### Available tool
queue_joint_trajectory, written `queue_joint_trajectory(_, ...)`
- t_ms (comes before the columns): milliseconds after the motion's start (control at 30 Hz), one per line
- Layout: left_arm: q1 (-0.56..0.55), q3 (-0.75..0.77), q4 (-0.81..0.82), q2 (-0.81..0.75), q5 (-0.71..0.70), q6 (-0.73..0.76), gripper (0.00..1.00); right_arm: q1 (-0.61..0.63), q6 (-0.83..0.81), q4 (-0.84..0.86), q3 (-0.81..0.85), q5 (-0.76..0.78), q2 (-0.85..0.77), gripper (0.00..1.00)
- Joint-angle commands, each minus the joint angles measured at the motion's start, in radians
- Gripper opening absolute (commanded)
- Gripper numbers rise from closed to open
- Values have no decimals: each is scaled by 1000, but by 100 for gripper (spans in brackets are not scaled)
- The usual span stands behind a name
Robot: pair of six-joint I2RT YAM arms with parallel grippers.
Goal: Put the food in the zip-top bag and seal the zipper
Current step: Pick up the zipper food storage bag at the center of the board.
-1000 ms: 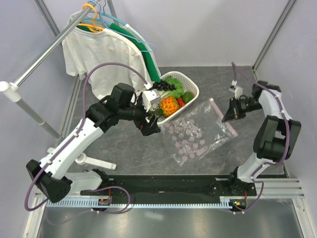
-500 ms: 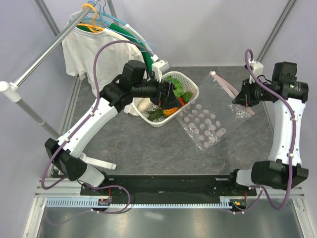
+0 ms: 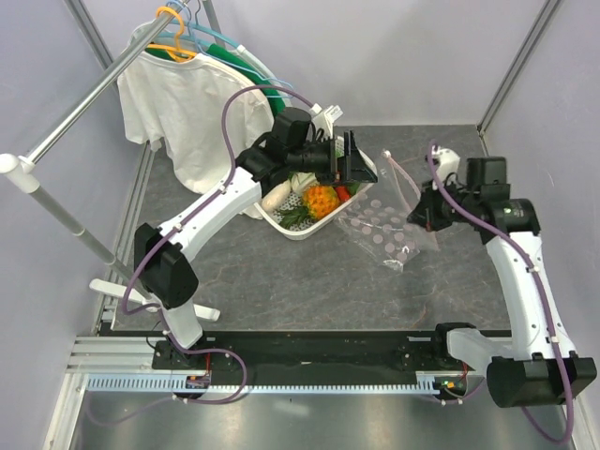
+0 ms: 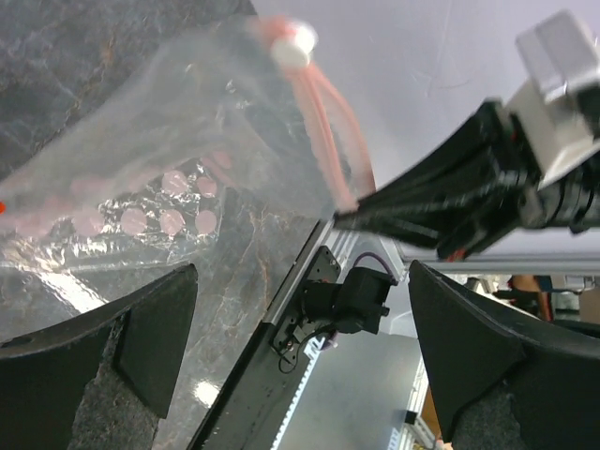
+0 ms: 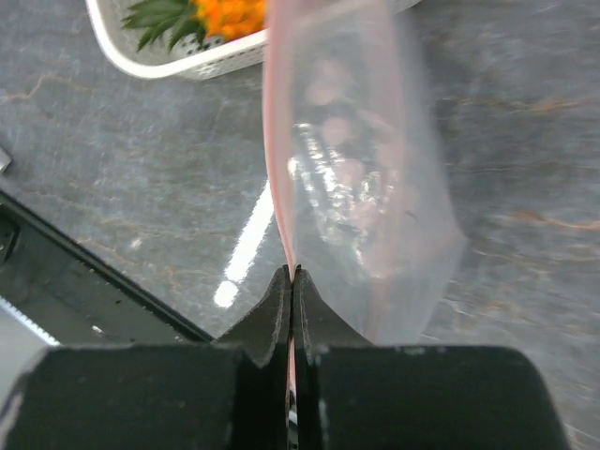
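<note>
Hanging at far left: a white T-shirt on a rail, with coloured hangers bunched above it.
Left arm: stretched from the near edge up and across, its wrist over the basket.
Basket: white lattice, sitting on the grey worktop just left of the bag.
Food: lying in the basket. The orange knobbly fruit is in the middle, with green leaves on its near side and the red chili just to its right. The arm hides the far pieces.
Left claw: fingers spread wide with nothing between them, held above the basket's right rim and facing the bag.
Zip-top bag: clear with pale pink dots, between the basket and the right arm. Its top edge is lifted and its crumpled lower end is down on the worktop.
Zipper: a pink strip running from a white end piece at the far side down to the right claw.
Right claw: fingers pressed together, clamped on the zipper and holding the bag up by that edge.
</note>
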Motion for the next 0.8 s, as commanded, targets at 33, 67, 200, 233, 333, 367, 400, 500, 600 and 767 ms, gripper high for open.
queue_joint_trajectory(33, -30, 5, 5, 23, -50, -116, 100, 107, 232, 211, -111, 70, -64, 0)
queue_joint_trajectory(67, -33, -10, 5, 23, -56, -114, 100, 132, 240, 233, -121, 60, -68, 0)
queue_joint_trajectory(200, -59, -29, 19, 25, -69, -117, 100, 183, 271, 285, -151, 48, -84, 0)
queue_joint_trajectory(233, -64, -27, 20, 26, -72, -113, 100, 189, 280, 291, -153, 43, -78, 0)
queue_joint_trajectory(333, -77, -20, 25, 39, -87, -101, 91, 215, 286, 301, -144, 33, -63, 0)
queue_joint_trajectory(367, -82, -9, 23, 45, -89, -93, 80, 232, 285, 302, -133, 34, -60, 0)
queue_joint_trajectory(400, -87, -3, 23, 55, -93, -91, 76, 238, 285, 305, -130, 31, -58, 0)
queue_joint_trajectory(500, -91, 16, 23, 71, -93, -94, 63, 264, 286, 308, -121, 31, -60, 0)
queue_joint_trajectory(600, -99, 22, 14, 79, -105, -85, 61, 276, 288, 308, -115, 30, -60, 0)
queue_joint_trajectory(767, -103, 16, 2, 83, -119, -76, 62, 305, 269, 308, -105, 37, -51, 0)
